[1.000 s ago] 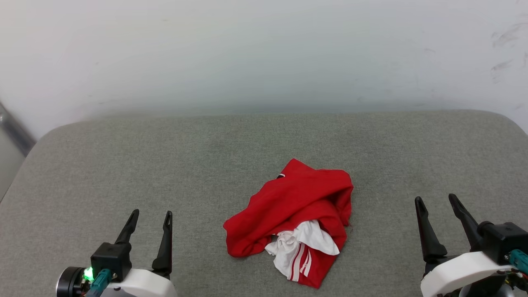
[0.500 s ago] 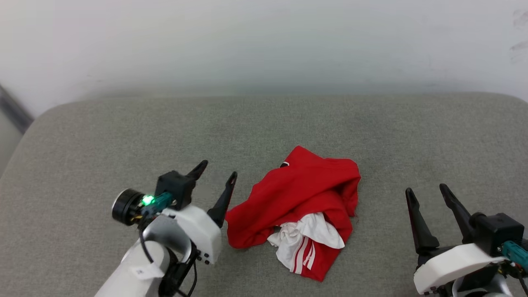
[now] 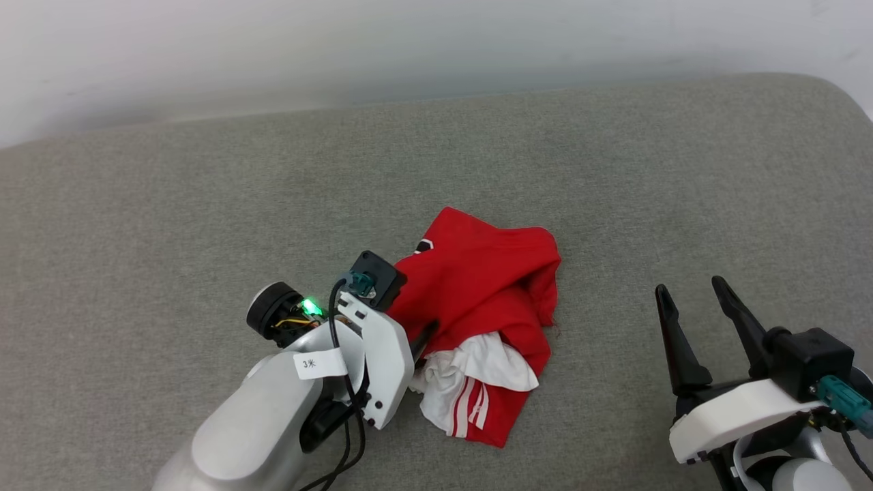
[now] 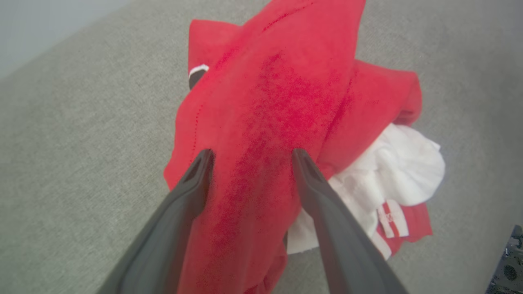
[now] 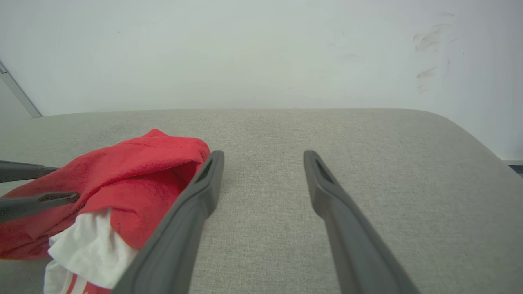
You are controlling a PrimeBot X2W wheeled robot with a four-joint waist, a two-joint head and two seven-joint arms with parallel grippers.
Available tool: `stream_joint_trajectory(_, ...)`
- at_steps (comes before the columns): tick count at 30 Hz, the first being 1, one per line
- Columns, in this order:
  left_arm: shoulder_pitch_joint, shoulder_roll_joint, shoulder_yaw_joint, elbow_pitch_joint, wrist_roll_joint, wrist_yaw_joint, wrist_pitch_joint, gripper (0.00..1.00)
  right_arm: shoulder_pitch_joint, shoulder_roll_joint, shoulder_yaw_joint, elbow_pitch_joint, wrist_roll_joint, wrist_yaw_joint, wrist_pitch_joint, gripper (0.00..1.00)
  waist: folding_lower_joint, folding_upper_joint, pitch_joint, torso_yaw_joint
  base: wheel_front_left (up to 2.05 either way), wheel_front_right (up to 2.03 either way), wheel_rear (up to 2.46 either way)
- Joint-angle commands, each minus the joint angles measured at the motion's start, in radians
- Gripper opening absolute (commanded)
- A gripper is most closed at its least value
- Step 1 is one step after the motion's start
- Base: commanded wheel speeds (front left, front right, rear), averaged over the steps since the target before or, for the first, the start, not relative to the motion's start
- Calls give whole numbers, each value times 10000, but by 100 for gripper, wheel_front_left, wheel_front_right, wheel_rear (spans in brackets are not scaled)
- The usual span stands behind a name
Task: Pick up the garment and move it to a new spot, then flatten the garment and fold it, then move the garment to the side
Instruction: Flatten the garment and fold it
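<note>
Head view: the garment (image 3: 487, 286) crumpled near the middle of the grey cushion (image 3: 170, 204), right gripper (image 3: 688, 284) spread, empty, well apart; left wrist view: left gripper (image 4: 252, 152) wide apart astride a red fold, grasping nothing; right wrist view: garment just beside 1 finger (image 5: 200, 196).

Silver left forearm (image 3: 245, 436) with white wrist shell (image 3: 385, 354), black cables (image 3: 344, 443), green light (image 3: 310, 307) and paper label (image 3: 317, 363) (marking unclear). Right gripper (image 3: 687, 283): white casing (image 3: 736, 416), teal plug (image 3: 842, 401), dark fingers (image 3: 675, 348).
</note>
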Motion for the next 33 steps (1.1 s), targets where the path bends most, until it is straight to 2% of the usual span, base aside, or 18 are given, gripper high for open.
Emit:
stream_joint_trajectory(1, -159, 102, -193, 165, -179, -44, 300, 100, -145, 1, 39, 59, 74, -3, -77, 100, -1, 0, 118, -211, 0, 0, 0)
stream_joint_trajectory(3, -305, 161, -400, 310, -376, -51, 645, 100, -168, 2, 23, 122, 94, -5, -120, 100, -1, 0, 156, -287, 0, 0, 0)
stream_joint_trajectory(4, -377, 192, -487, 350, -474, -58, 791, 73, -184, 1, 12, 144, 93, -3, -153, 100, -1, 0, 180, -316, 0, 0, 0)
stream_joint_trajectory(5, -441, 233, -578, 378, -564, -64, 901, 34, -209, 2, 16, 168, 107, -3, -173, 100, -1, 0, 198, -341, 0, 0, 0)
stream_joint_trajectory(6, -497, 273, -638, 379, -636, -62, 940, 0, -225, 2, 6, 192, 122, -3, -204, 100, -1, 0, 211, -360, 0, 0, 0)
stream_joint_trajectory(12, -787, 413, -638, 365, -654, -63, 459, 0, -236, 1, -51, 304, 170, -3, -292, 100, -1, 0, 208, -357, 0, 0, 0)
stream_joint_trajectory(14, -879, 376, -426, 313, -543, 158, -235, 0, -201, 2, -76, 395, 189, -3, -337, 100, -1, 0, 87, -276, 0, 0, 0)
stream_joint_trajectory(15, -879, 376, -426, 313, -543, 158, -235, 0, -201, 2, -76, 395, 189, -3, -337, 100, -1, 0, 87, -276, 0, 0, 0)
stream_joint_trajectory(18, -940, 416, 19, 199, -496, 621, -1038, 0, -121, 2, -81, 493, 246, -3, -355, 100, -1, 0, -84, -148, 0, 0, 0)
stream_joint_trajectory(23, -387, 809, 1058, 173, -820, 1588, -1942, 0, 25, 2, -109, 571, 251, -5, -312, 100, -1, 0, -358, 56, 0, 0, 0)
stream_joint_trajectory(29, 910, 1502, 2402, 427, -1779, 2543, -2155, 0, 95, 1, -169, 544, 282, -5, -311, 100, -1, 0, -446, 249, 0, 0, 0)
stream_joint_trajectory(33, 1913, 1770, 2862, 564, -2297, 2827, -2131, 0, 58, 2, -169, 533, 279, -3, -322, 100, -1, 0, -409, 347, 0, 0, 0)
